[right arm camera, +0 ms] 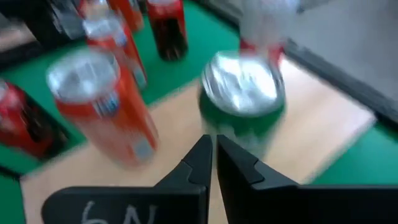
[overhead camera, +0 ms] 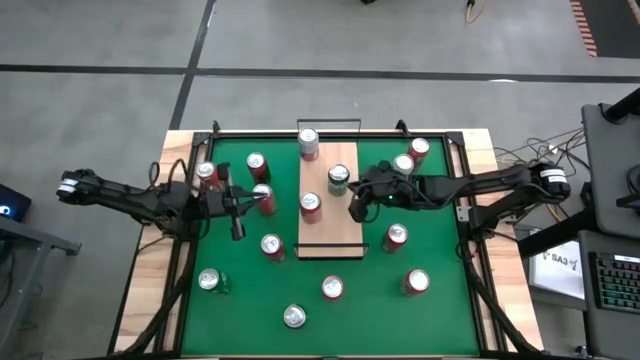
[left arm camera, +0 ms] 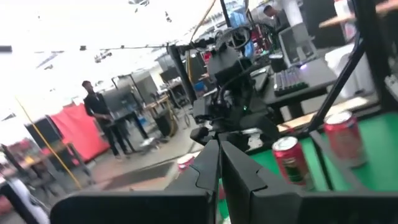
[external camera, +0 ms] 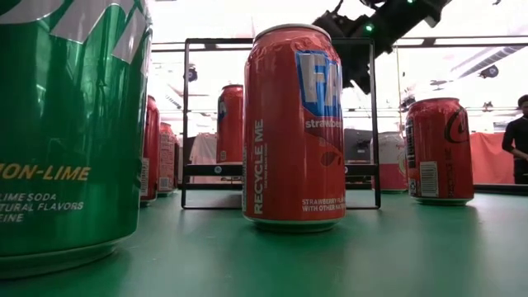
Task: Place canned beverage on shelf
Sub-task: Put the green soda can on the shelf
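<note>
Nearest the low camera stands a green lemon-lime can (external camera: 70,124), then a red strawberry soda can (external camera: 293,128), both upright on the green mat (external camera: 371,256) that covers my bench.

Farther in, the shelf (overhead camera: 331,236), a long pale wood board, runs away from me down the middle of the mat. Three cans stand on it: a red one (overhead camera: 311,205) about midway, a green one (overhead camera: 339,179) beyond it, and a silver-white one with a red lower part at the far end. Many more cans dot the mat on both sides.

My right tool (overhead camera: 357,208) hovers at the shelf's right edge, just beside the green can, its fingers clenched together and grasping nothing. My left tool (overhead camera: 236,228) sits over the mat left of the shelf, near a red can (overhead camera: 264,198), fingers likewise pressed together and empty.

I judge each can light but rigid, with smooth, slippery, thin walls that could dent. The best hold is around the middle of the body, squeezed gently.
</note>
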`<state>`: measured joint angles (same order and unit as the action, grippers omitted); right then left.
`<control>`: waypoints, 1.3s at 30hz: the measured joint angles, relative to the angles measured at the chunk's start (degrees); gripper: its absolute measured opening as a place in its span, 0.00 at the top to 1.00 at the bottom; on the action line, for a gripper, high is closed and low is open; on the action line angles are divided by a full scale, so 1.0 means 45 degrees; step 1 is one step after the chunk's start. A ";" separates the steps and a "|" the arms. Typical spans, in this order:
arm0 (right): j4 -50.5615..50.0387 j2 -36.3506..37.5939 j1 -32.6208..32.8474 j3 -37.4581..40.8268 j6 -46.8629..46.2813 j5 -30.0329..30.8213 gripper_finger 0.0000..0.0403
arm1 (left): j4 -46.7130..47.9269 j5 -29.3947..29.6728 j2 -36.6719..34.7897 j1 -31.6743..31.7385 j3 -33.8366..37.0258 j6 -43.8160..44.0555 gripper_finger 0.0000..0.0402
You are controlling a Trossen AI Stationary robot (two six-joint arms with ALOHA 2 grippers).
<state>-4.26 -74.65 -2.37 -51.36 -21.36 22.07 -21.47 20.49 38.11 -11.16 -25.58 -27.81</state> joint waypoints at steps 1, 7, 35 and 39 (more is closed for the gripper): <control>0.0329 -0.0058 -0.0002 -0.0002 0.0186 -0.0005 0.97 | 0.0005 0.0000 0.0001 0.0010 0.0000 -0.0285 1.00; 0.0867 -0.0897 -0.0005 -0.0678 0.1223 -0.0007 0.97 | 0.0002 0.0005 -0.0003 0.0195 0.0000 -0.1336 1.00; -0.1403 -0.3979 -0.0973 -0.4123 0.1747 0.0566 0.97 | 0.0081 -0.0102 0.0544 0.0695 0.0000 -0.2040 1.00; -0.1223 -0.3947 -0.1219 -0.4123 0.1747 0.0582 0.97 | 0.0062 -0.0097 0.0522 0.0695 0.0000 -0.2040 1.00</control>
<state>-9.76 -92.41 -7.85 -69.91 -13.50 24.70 -21.20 20.05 40.46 -8.03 -25.58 -36.99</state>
